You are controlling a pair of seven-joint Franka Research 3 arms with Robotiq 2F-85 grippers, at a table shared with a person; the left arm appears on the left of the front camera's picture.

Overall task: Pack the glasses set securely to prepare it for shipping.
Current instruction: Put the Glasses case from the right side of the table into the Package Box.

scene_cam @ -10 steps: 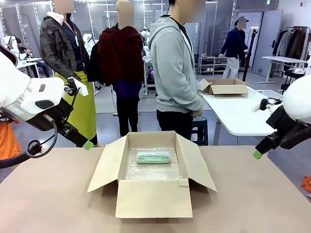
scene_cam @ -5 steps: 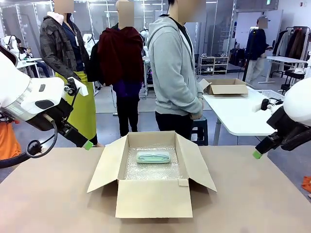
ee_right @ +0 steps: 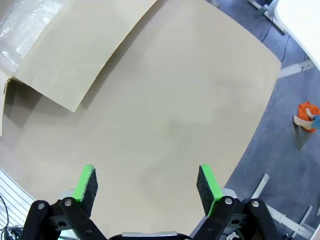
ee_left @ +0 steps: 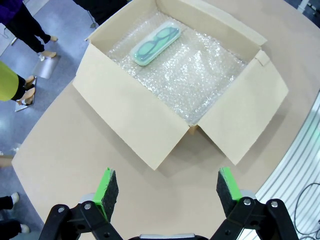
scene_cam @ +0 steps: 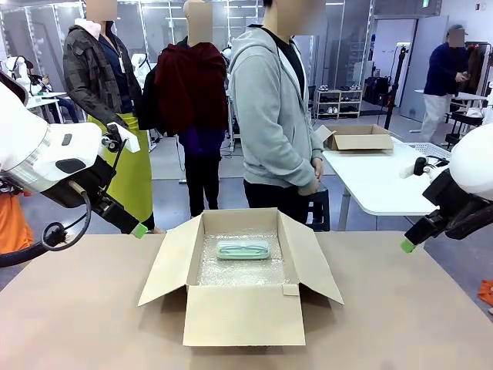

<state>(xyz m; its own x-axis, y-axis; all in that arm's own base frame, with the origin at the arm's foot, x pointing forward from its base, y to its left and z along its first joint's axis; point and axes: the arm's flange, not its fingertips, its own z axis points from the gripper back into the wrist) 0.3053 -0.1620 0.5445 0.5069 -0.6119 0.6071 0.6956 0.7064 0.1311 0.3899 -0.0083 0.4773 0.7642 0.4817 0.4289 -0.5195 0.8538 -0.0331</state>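
Observation:
A mint green glasses case (scene_cam: 243, 249) lies flat on bubble wrap (scene_cam: 240, 270) inside the open cardboard box (scene_cam: 243, 316) at the table's middle. In the left wrist view the same case (ee_left: 155, 45) rests near the box's far wall, green frames showing through its lid. My left gripper (scene_cam: 137, 229) hangs open above the table, left of the box and apart from it; its wrist view shows the pads (ee_left: 107, 186) wide apart with nothing between. My right gripper (scene_cam: 407, 245) hovers open to the right of the box, and its pads (ee_right: 206, 181) are spread over bare table.
All of the box's flaps (scene_cam: 168, 263) are folded outward. A person in a grey hoodie (scene_cam: 273, 116) stands at the table's far edge behind the box. Bare brown tabletop (scene_cam: 400, 324) lies on both sides of the box. A white table with another box (scene_cam: 359, 137) stands behind on the right.
Both arms and the case have stayed still. The person in the grey hoodie has shifted slightly to the left.

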